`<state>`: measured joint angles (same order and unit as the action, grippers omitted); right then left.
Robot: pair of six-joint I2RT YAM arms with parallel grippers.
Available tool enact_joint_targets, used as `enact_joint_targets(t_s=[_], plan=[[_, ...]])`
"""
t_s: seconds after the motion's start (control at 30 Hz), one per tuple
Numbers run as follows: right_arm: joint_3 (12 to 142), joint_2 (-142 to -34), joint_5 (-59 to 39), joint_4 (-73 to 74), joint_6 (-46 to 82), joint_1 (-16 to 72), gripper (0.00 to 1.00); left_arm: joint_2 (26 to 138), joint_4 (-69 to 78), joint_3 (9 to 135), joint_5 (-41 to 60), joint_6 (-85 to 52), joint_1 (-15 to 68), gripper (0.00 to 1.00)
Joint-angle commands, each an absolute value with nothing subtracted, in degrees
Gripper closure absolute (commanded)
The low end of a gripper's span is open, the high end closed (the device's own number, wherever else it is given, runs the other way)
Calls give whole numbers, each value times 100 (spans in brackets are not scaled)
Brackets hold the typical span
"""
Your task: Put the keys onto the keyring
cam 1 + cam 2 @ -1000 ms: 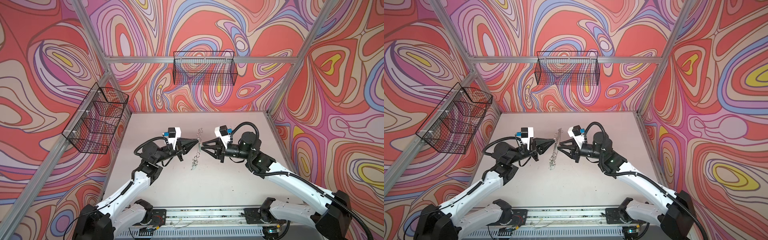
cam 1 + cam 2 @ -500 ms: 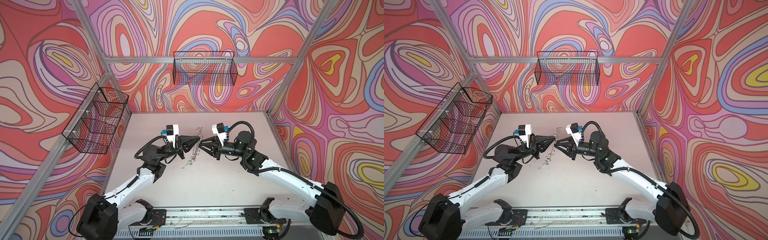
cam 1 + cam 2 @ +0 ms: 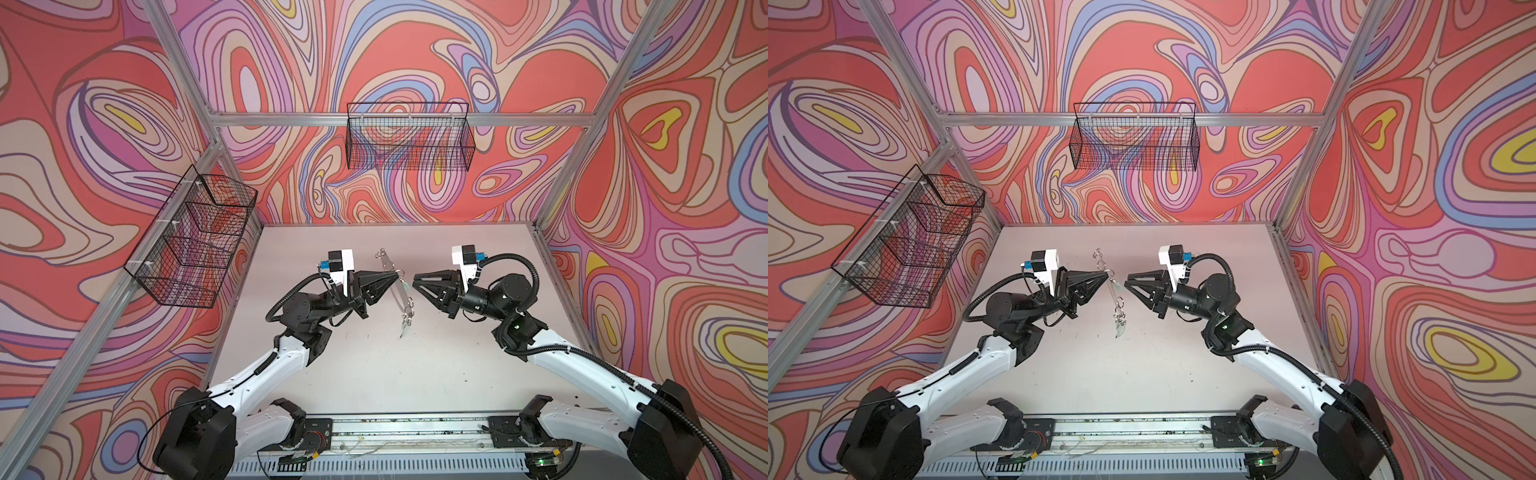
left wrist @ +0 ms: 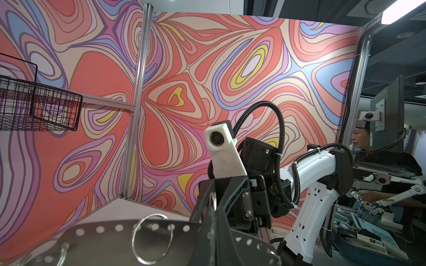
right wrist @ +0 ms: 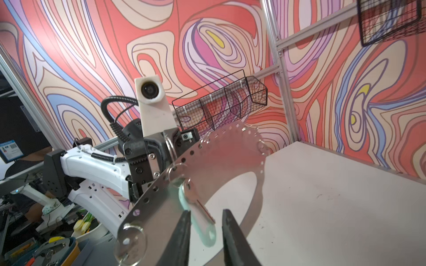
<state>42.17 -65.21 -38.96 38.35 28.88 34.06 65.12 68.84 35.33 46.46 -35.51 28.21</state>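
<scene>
Right wrist view is showing the left jaws clamping the keyring [image 5: 221,156] aloft, the right jaws part-open and empty just beside its dangling key [image 5: 200,213], where a skewed pinch may be wrenching the keyring loose.

Keyring [image 3: 399,291] above table [image 3: 374,365] — centre

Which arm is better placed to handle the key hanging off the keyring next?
Right, likely. The left gripper is shut on the keyring, holding it up; the right gripper is empty, jaws apart, facing the hanging key.
</scene>
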Motion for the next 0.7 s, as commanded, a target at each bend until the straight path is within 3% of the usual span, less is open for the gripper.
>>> enact_joint_targets(t_s=[0.0, 0.3, 0.47, 0.67], plan=[[4282, -6669, -4212, 4823, 3602, 3384, 73, 6446, 7447, 3516, 4672, -3662, 2848, 100], [4561, -6759, -4228, 3852, 2838, 3498, 69, 6482, 7355, 3589, 4641, -3728, 2852, 100], [4971, -6666, -3533, 2260, 1513, 4051, 66, 6504, 7310, 3592, 4632, -3710, 2860, 100], [4939, -6671, -3149, 2134, 1264, 4200, 65, 6506, 7199, 3619, 4638, -3660, 2862, 100]])
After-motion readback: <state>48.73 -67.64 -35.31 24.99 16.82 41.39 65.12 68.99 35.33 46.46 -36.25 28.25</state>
